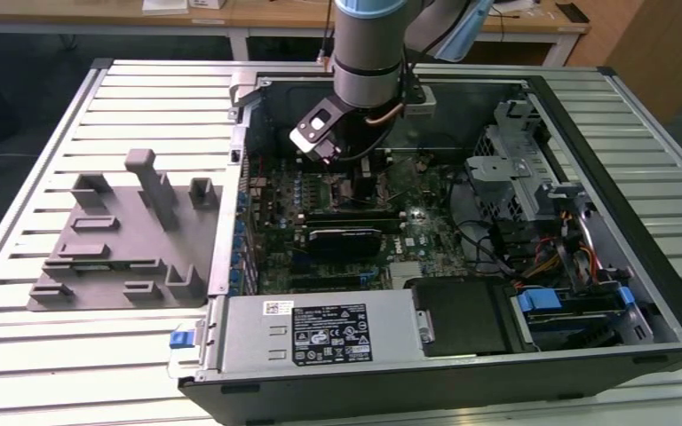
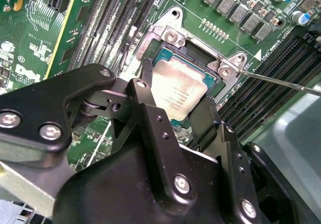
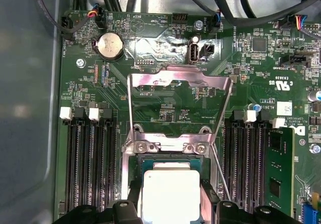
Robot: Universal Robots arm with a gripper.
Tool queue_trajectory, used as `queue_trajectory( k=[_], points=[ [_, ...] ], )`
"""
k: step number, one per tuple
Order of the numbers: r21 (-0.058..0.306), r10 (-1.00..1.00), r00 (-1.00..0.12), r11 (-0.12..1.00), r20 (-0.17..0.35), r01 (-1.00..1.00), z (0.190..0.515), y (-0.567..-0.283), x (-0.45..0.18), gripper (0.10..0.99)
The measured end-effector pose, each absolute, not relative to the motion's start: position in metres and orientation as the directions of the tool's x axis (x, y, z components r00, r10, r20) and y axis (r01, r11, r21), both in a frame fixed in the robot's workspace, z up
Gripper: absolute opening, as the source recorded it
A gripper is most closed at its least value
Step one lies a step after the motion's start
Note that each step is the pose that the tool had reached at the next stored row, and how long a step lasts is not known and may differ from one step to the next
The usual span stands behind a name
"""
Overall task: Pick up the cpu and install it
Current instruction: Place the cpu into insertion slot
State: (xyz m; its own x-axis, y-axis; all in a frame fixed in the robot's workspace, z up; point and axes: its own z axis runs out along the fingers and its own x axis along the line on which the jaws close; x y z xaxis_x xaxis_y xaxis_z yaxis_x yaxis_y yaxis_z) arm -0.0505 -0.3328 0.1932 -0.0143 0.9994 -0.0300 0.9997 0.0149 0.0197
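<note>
Arm (image 1: pixel 371 44) hangs nearly upright at twelve o'clock of the open computer case (image 1: pixel 639 222) in the exterior view, claw (image 2: pixel 178 101) clenched on the cpu (image 2: pixel 181 89), right over the socket (image 3: pixel 173 146) in both wrist views.

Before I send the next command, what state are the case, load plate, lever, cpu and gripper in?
Case: open, side panel off.
Load plate: swung up, open.
Lever: unlatched, standing free.
Cpu: in the gripper's grasp, below the raised plate; I cannot tell whether it is seated.
Gripper: shut on the cpu.
</note>
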Motion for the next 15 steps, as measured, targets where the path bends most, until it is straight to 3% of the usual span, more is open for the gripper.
queue_trajectory(
  k=[15],
  points=[
    [0.023,1.0,-0.008,0.009,-0.03,1.0,0.1925,-0.3328,-0.0506,0.541]
  ],
)
